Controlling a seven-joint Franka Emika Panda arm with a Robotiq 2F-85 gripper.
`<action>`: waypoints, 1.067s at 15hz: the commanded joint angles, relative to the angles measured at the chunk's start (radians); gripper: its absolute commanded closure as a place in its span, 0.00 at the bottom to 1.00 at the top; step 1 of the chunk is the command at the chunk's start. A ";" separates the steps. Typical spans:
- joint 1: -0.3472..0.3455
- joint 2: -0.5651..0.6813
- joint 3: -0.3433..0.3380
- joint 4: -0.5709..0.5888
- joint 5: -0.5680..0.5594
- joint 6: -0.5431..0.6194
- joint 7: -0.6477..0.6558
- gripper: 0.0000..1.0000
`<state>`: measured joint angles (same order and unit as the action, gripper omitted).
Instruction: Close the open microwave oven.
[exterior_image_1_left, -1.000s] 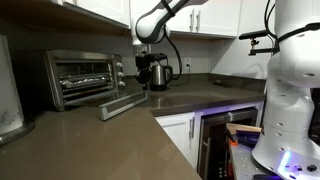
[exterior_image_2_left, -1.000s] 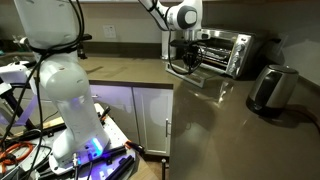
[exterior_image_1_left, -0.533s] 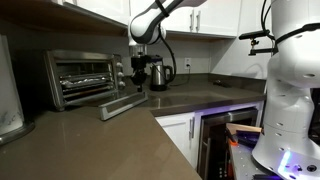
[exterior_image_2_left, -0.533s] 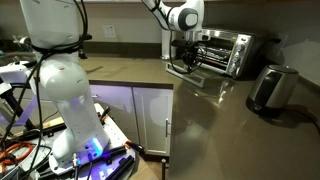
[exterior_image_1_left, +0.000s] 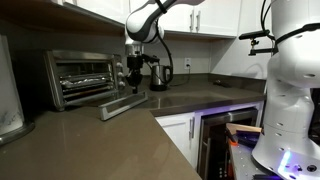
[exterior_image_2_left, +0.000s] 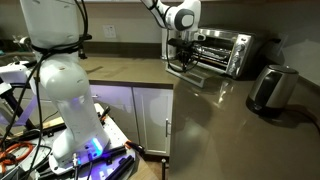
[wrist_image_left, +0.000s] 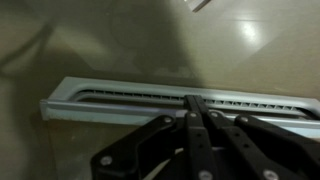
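Note:
The stainless-steel microwave oven (exterior_image_1_left: 80, 78) stands on the counter with its glass drop-down door (exterior_image_1_left: 123, 104) lying open and flat; it also shows in an exterior view (exterior_image_2_left: 225, 50). Its wire rack is visible inside. My gripper (exterior_image_1_left: 133, 82) hangs just above the front edge of the open door, fingers pointing down; it also shows in an exterior view (exterior_image_2_left: 183, 58). In the wrist view the two fingers (wrist_image_left: 196, 104) are pressed together and empty, right over the door's long bar handle (wrist_image_left: 120, 98).
A dark kettle (exterior_image_1_left: 159, 73) stands behind the gripper near the corner; it also appears in an exterior view (exterior_image_2_left: 272, 88). The brown counter (exterior_image_1_left: 110, 140) runs in an L. My own white base (exterior_image_1_left: 290, 90) stands off the counter.
My gripper has moved a little sideways, still above the open door's front edge. The door has not moved.

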<state>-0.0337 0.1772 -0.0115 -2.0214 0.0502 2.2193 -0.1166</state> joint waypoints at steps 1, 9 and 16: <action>0.009 0.028 0.023 0.011 0.022 -0.007 -0.022 1.00; 0.046 0.087 0.011 0.022 -0.102 0.045 0.087 1.00; 0.049 0.074 -0.005 0.019 -0.181 0.079 0.163 1.00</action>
<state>0.0103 0.2562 0.0052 -2.0135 -0.0906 2.2625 0.0078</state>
